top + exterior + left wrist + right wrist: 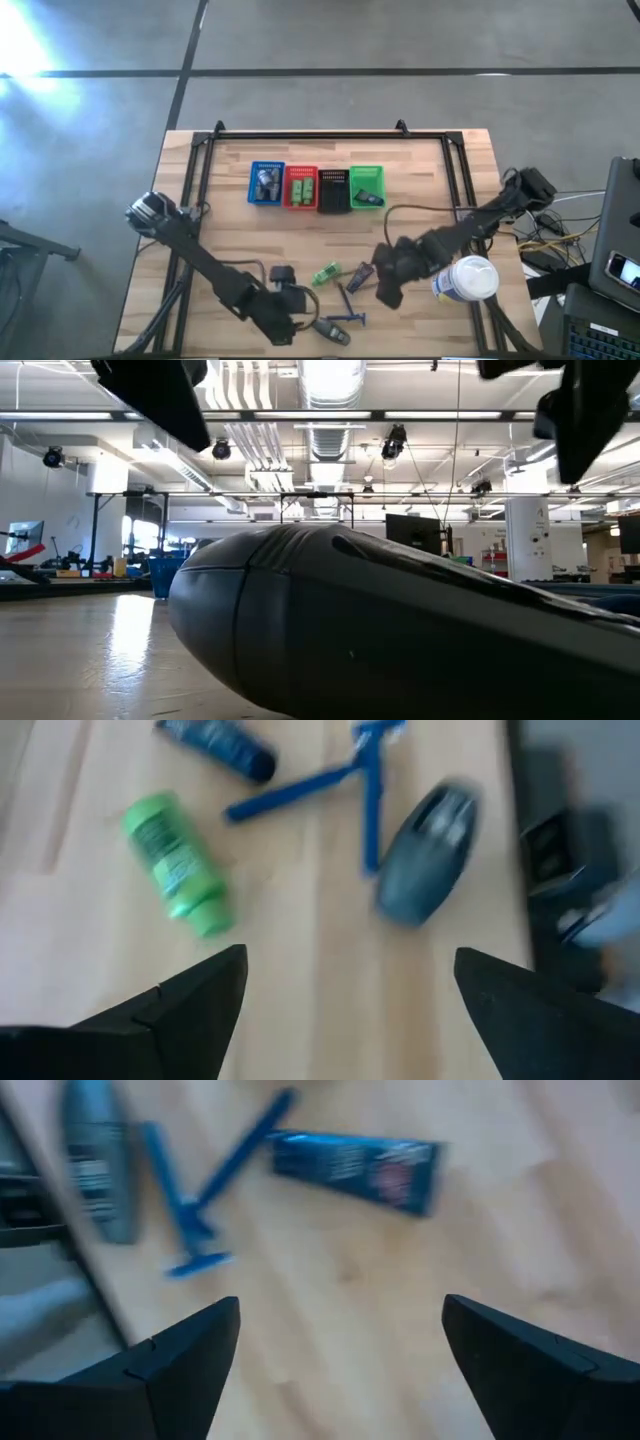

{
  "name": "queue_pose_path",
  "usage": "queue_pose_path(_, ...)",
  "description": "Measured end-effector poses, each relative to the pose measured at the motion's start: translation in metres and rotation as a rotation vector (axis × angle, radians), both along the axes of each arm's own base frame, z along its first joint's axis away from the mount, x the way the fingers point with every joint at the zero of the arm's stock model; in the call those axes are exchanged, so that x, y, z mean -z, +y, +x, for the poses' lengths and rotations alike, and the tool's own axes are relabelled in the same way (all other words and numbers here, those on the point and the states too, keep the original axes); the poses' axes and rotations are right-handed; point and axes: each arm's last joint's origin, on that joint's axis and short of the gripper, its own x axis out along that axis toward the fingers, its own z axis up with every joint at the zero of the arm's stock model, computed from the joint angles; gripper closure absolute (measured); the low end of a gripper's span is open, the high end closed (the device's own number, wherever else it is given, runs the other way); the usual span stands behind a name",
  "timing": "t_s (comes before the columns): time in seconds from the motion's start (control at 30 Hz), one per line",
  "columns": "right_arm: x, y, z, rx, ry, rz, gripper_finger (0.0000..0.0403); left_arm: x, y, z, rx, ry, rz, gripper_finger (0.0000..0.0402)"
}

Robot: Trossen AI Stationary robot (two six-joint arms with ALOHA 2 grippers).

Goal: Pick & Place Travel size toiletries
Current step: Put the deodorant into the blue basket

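Several toiletries lie loose on the wood near the table's near edge: a bright green tube (326, 274) (175, 867), a dark blue-black tube (358, 278) (355, 1170), two thin blue razors (347, 303) (300, 790) (185, 1215) crossing each other, and a grey oval bottle (335, 335) (425, 855) (100, 1160) that fills the low view (400, 630). My left gripper (298, 312) (350, 1010) hovers open just left of them. My right gripper (386, 288) (340, 1370) hovers open just right of them, with the dark tube ahead of it. Neither touches anything.
Blue (266, 184), red (301, 188), black (333, 190) and green (366, 187) mesh baskets stand in a row toward the far edge, each with items inside. A large white round tub (468, 280) sits close to the right arm's wrist. A black frame (320, 135) borders the table.
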Motion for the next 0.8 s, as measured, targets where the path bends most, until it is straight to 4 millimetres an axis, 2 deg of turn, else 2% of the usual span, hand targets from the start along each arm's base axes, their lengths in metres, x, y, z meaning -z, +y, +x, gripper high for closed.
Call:
queue_pose_path(0.13,-0.001,0.025,0.002,-0.028,-0.116,0.066,0.0051,-0.008,0.001,-0.002,0.043,0.085,0.091,0.0057)
queue_pose_path(0.3,0.007,0.056,0.018,-0.142,-0.252,0.115,0.0060,-0.013,0.009,-0.025,0.084,0.093,0.065,0.0076)
queue_pose_path(0.57,0.034,0.100,0.059,-0.178,-0.241,0.019,0.0082,-0.003,0.036,-0.061,0.072,-0.012,-0.037,0.0078)
queue_pose_path(0.8,0.060,0.117,0.092,-0.150,-0.159,-0.065,0.0096,0.001,0.055,-0.088,0.070,-0.100,-0.146,0.0077)
